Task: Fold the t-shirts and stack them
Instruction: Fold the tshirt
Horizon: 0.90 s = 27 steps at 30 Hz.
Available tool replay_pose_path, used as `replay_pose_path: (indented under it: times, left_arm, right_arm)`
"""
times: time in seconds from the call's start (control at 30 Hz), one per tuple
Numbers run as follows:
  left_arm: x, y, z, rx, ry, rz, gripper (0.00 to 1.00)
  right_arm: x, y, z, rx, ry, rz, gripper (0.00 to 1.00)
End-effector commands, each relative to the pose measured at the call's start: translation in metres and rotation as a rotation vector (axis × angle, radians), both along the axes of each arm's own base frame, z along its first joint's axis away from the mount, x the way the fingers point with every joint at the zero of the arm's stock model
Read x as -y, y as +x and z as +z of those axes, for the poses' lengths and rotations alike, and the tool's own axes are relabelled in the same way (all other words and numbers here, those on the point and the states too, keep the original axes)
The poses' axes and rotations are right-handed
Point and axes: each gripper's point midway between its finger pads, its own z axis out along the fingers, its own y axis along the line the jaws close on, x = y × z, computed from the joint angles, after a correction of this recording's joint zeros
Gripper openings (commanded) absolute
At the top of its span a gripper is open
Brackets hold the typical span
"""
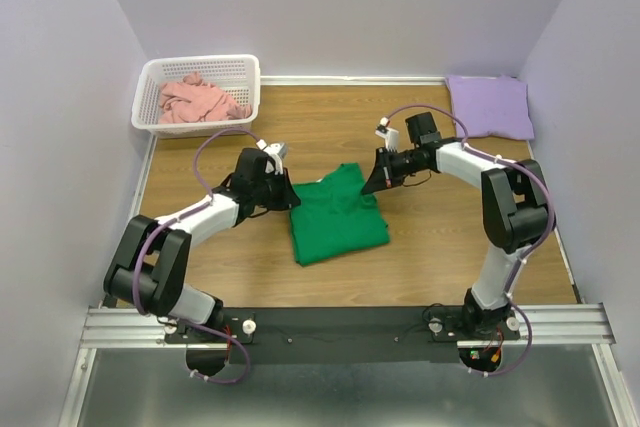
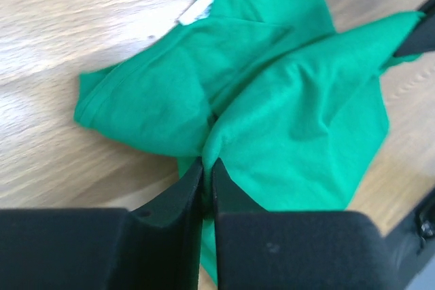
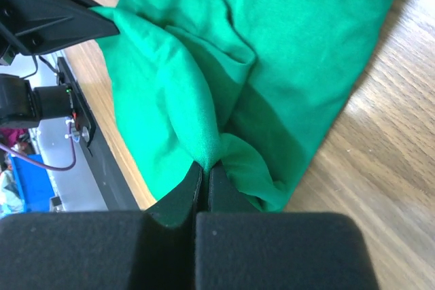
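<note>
Green cloth was pinched in both: the left jaws were closed tight on a fold at the left edge of the green t-shirt [image 1: 337, 217], and the right jaws were closed likewise on its right edge. That shirt lay partly folded in the middle of the counter [image 1: 440, 247], its white neck label [image 2: 197, 7] showing. A lavender t-shirt [image 1: 489, 105] lay folded in the far right corner, and a salmon pink t-shirt [image 1: 200, 99] lay crumpled in the white basket [image 1: 147, 97] at far left.

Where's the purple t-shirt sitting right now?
In the top view, the purple t-shirt lies at the far right corner of the table, beyond the right arm, apart from the green t-shirt.
</note>
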Motion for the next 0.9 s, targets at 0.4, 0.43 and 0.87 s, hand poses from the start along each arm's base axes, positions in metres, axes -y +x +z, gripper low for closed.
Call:
replay_pose_path:
  times: [0.4, 0.43, 0.87]
  left_arm:
    - [-0.007, -0.067, -0.039, -0.166, -0.01, 0.052, 0.23]
    - [-0.007, -0.066, -0.037, -0.157, -0.011, 0.053, 0.28]
    - [-0.01, -0.058, 0.005, -0.015, 0.03, 0.059, 0.78]
  right_arm:
    - [0.012, -0.074, -0.029, -0.211, -0.1, -0.028, 0.01]
    - [0.012, -0.077, -0.027, -0.21, -0.101, -0.026, 0.01]
    - [0.005, -0.057, -0.013, -0.141, -0.108, -0.023, 0.0]
